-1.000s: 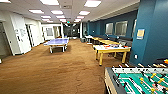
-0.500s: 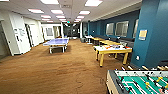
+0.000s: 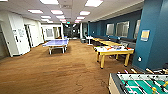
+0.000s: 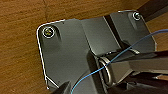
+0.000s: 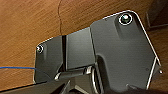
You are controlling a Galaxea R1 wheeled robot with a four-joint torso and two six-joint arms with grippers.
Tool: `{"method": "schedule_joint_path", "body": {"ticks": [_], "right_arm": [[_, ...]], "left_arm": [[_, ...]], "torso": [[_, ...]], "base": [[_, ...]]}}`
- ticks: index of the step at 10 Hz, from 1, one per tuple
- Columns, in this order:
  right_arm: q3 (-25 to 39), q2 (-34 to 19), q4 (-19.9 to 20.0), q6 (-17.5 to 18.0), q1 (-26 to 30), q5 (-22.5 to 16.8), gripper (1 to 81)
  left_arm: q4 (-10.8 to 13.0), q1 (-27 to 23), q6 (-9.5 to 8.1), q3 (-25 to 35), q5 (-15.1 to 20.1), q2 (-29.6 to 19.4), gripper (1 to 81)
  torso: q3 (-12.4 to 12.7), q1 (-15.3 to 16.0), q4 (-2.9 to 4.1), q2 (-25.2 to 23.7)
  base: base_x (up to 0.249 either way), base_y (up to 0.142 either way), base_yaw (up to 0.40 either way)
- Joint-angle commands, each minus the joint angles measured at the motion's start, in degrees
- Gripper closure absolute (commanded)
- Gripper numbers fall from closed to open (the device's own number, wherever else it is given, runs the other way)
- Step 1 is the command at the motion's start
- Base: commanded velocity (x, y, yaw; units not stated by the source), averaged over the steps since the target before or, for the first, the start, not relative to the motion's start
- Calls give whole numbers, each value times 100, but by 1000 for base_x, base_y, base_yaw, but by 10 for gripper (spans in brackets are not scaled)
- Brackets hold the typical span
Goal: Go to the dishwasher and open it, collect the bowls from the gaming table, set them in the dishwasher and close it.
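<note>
- While the robot faces the room, the gaming table (image 3: pixel 113 50), white top and yellow sides, stands right of centre, beyond the foosball table (image 3: pixel 140 83).
- Its long axis runs across the view, long side toward us.
- Items on top too blurred; bowls likely light, rigid, slippery; take by rim.
- Fingers: cannot tell, both arms.

We see an evenly bright room lit by rectangular ceiling panels (image 3: pixel 51 11) that glow white and wash out at their centres. The whole head view is soft and blocky, with far walls and doors smeared. Straight lines bow near the edges. A dull shadow lies under the yellow-sided table (image 3: pixel 113 51). In both wrist views the brown floor (image 4: pixel 20 50) is blurred, and bright glints edge the dark plate.
</note>
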Motion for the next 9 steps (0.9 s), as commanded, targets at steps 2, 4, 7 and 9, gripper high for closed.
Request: {"method": "schedule_joint_path", "body": {"ticks": [2,4,7,9], "right_arm": [[24,20,-39,-21,368,-218,10],[24,20,-39,-21,368,-218,10],[24,20,-39,-21,368,-218,10],[24,20,-39,-21,368,-218,10]], "left_arm": [[-31,-322,37,-2,269,-30,10],[-31,-331,37,-2,269,-30,10],[-31,-322,37,-2,269,-30,10],[-31,-322,37,-2,269,-30,10]], "torso": [[0,2,0,0],[0,2,0,0],[0,2,0,0],[0,2,0,0]], "base": [[191,0,0],[192,0,0],[191,0,0],[191,0,0]]}}
